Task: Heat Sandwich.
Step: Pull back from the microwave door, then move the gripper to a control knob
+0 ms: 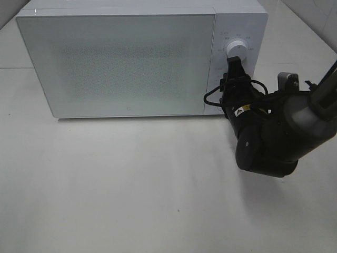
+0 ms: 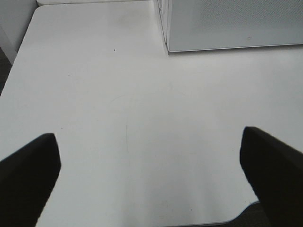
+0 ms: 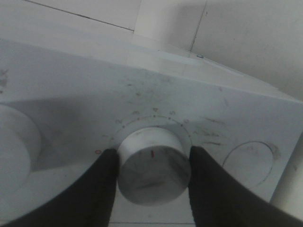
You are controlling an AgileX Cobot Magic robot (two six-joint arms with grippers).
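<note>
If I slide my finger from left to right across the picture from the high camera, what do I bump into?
Big white microwave's speckled glass door → round white plastic top dial → chunky black-and-grey right robot arm. The right gripper, jaws pinching a lower white knob, overlaps the dial, so skipped.

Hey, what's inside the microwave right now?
The microwave door is shut, and its speckled window shows only pale haze. Whether the sandwich is inside cannot be seen.

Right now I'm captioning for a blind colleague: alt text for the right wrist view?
The right claw grips a white dial on the microwave's control panel, one black finger on each side. A second knob shows at the frame's edge.
</note>
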